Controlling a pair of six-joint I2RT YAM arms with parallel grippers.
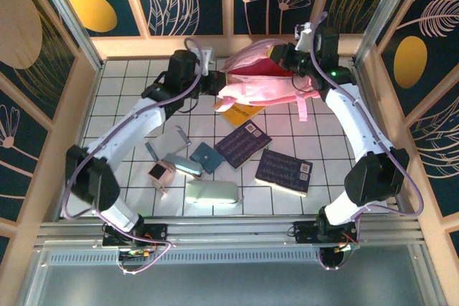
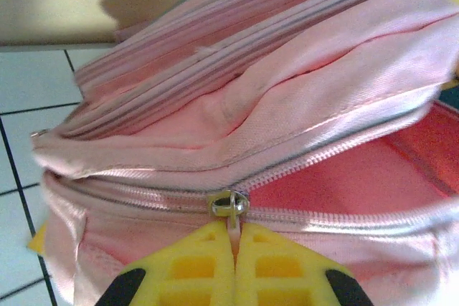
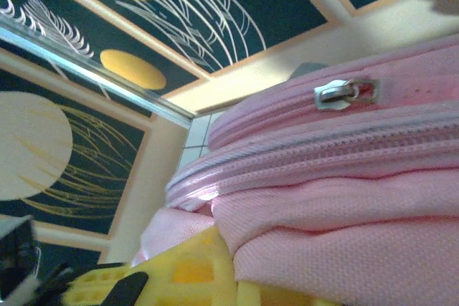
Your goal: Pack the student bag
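Clenched on the zip pull (image 2: 229,204) just ahead, left tool (image 2: 234,238) seems mid-unzip while right tool (image 3: 237,284) grips the bag (image 3: 344,249); next: steady sideways drag.

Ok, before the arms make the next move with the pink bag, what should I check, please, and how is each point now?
1. The left pincer is shut on the zipper tab: ok.
2. The right pincer is shut on fabric of the bag: ok.
3. The bag mouth is open and the red lining shows: ok.
4. The mouth is wide enough for the notebooks: cannot tell.
5. The yellow book is free of the bag: not ok, the bag lies partly on it.
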